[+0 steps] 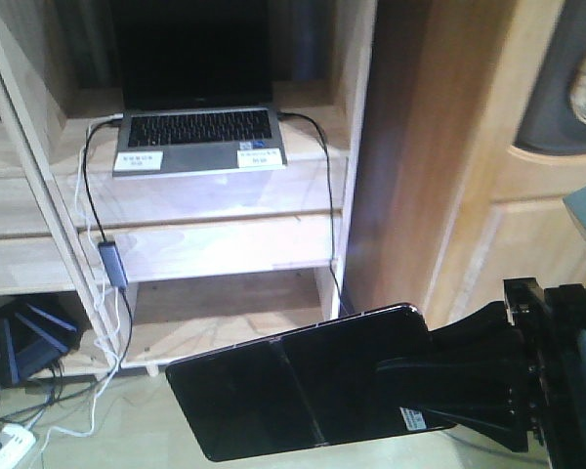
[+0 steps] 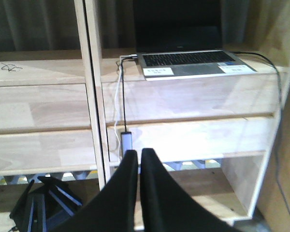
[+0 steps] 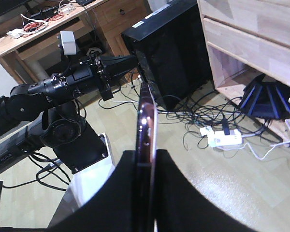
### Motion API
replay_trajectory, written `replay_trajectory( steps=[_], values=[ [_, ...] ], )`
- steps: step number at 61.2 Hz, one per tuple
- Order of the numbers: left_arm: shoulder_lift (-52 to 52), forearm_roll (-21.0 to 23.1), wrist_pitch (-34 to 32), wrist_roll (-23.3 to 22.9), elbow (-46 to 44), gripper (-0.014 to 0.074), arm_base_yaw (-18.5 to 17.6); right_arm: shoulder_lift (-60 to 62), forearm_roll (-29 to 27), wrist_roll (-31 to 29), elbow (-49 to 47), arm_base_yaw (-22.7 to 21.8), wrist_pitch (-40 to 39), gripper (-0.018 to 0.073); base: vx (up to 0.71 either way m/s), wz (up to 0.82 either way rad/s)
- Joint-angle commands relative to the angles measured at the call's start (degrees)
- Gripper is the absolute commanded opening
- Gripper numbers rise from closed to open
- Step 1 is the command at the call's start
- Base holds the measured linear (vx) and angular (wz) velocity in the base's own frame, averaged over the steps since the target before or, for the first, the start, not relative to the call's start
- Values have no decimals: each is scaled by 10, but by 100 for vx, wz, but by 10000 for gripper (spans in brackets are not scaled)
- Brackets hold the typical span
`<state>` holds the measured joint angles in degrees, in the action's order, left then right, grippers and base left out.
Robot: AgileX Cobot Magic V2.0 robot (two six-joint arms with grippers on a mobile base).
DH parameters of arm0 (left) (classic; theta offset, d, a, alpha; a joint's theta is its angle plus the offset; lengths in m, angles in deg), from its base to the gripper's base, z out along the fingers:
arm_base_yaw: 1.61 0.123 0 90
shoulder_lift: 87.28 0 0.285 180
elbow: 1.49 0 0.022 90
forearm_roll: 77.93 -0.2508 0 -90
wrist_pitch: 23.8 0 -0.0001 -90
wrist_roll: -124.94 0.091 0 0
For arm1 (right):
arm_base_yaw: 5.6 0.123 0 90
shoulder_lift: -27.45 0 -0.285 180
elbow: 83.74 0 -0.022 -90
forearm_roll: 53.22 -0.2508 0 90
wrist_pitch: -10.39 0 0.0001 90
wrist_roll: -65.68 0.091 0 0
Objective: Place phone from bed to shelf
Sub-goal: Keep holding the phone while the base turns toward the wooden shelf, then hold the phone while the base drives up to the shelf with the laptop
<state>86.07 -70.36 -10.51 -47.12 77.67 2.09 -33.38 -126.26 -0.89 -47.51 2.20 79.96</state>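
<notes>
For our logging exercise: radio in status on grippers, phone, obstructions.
Right gripper shut on phone, aloft before shelf. Left gripper shut, empty. Laptop occupies upper board; cables hang down front.

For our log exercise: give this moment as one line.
right gripper: shut on flat glossy black phone; left gripper: shut; pale wooden shelf: ahead, phone unplaced

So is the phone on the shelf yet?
No, the right gripper holds the phone in the air in front of the shelf.

Home-style room doubling as test space: light natural-wood plank shelf [image 1: 210,195] holding open grey laptop [image 1: 197,132]; white power strip [image 3: 222,138] and loose black cables [image 3: 183,115] on floor; cluttered brown wooden desk [image 3: 36,38].
</notes>
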Motion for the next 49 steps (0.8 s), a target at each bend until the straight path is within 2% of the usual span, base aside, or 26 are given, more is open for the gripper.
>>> replay_trajectory(
  steps=[1, 49],
  values=[
    [3, 4, -42, -2, 1, 1, 1, 6, -57, -2, -14, -3, 36, -4, 36, 13],
    [3, 4, -42, -2, 1, 1, 1, 6, -57, -2, -14, -3, 36, -4, 33, 11]
  ],
)
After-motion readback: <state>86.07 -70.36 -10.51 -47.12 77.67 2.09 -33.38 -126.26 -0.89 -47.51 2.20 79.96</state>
